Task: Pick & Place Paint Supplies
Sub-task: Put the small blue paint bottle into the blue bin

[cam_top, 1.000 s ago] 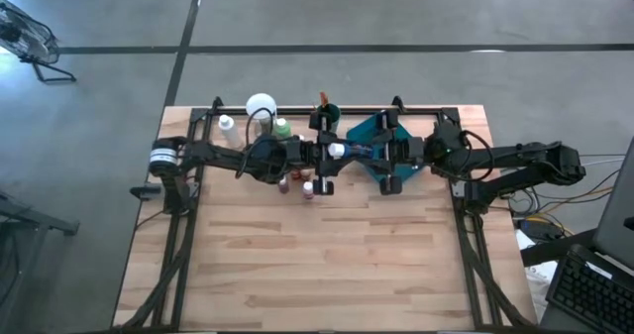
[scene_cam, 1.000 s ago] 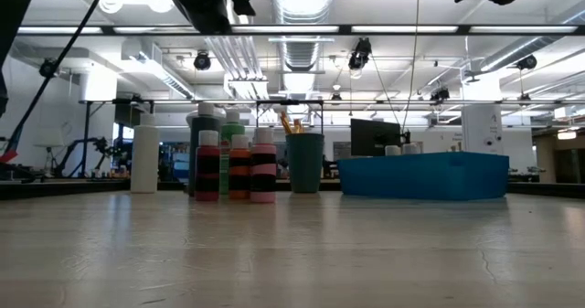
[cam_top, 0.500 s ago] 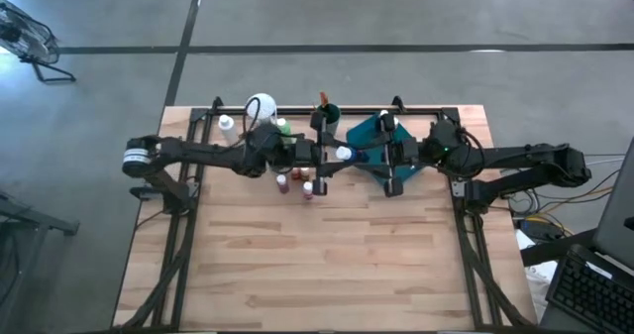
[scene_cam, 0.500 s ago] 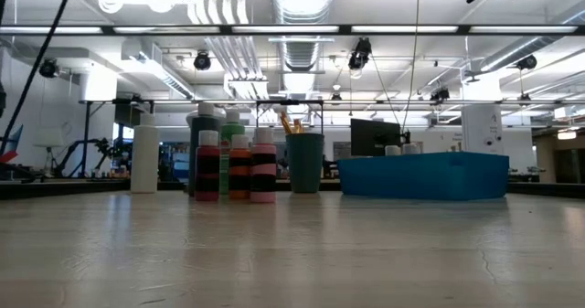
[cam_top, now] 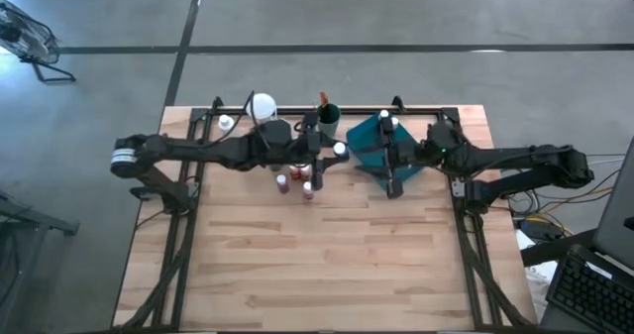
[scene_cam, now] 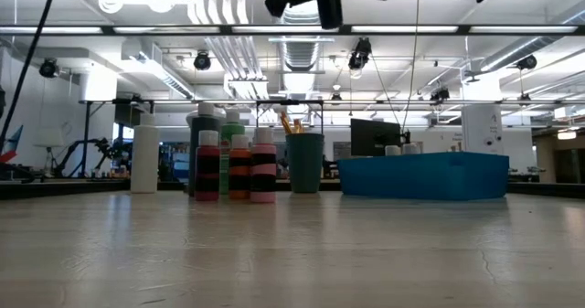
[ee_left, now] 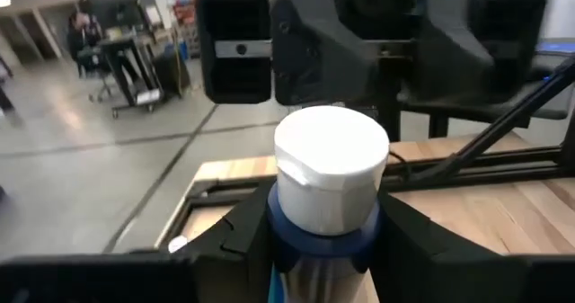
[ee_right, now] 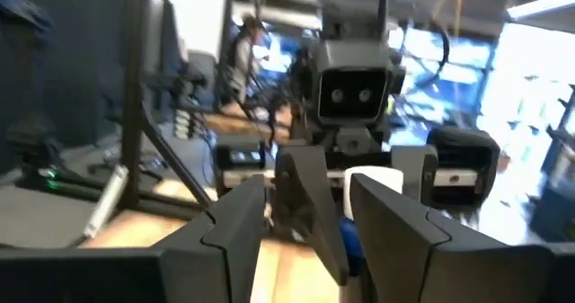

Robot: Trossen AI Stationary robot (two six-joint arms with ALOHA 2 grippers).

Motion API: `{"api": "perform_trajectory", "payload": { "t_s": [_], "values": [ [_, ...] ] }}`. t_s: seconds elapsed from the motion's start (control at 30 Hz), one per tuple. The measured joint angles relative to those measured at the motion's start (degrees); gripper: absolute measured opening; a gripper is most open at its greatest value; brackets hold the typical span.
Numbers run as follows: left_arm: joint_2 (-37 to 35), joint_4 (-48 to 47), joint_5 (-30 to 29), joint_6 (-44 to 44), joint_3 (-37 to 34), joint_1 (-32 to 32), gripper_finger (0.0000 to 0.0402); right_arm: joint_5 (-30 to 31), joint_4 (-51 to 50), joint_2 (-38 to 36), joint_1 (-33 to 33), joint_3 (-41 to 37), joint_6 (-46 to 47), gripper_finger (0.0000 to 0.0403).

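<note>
Left hand (ee_left: pixel 328 236) is clamped on a white-capped, blue-collared paint bottle (ee_left: pixel 330 182) at upper centre of my high view, above the table (cam_top: pixel 327 265), while the right hand (ee_right: pixel 301 218), fingers apart and empty, faces it just right, over the teal tray (cam_top: pixel 369 141).

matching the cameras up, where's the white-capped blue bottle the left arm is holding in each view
high view: white-capped blue bottle mid-table, beside the teal tray
low view: not in it
left wrist view: bottle centre, clamped in the left gripper
right wrist view: bottle centre-right, farther off
shared landmark: the left gripper holding it
</note>
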Motion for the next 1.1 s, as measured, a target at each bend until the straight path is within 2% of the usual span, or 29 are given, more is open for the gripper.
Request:
{"api": "perform_trajectory", "payload": {
  "t_s": [0.1,0.47,0.7,0.87,1.1],
  "values": [
    [0.43,-0.33,-0.06,-1.48,0.01,0.04,0.0139,4.36,-3.56,0.59,0.01,0.39,-0.02,0.0179],
    [0.6,-3.94,-1.23,-3.7,-0.05,0.37,0.0139,5.08,-3.75,1.48,-0.01,2.15,-0.25,0.0225],
    [0.68,-4.12,-1.18,-3.47,-0.05,0.45,0.0139,7.59,-3.35,1.53,-0.01,2.2,0.28,0.0242],
    [0.68,-3.96,-1.25,-3.47,-0.03,0.64,0.0139,9.19,-2.92,4.79,0.1,3.86,1.04,0.0242],
    [0.54,-5.27,-2.04,-3.14,-0.1,0.7,0.0139,9.35,-10.74,11.28,0.05,10.71,-1.39,0.0222]
  ]
}}
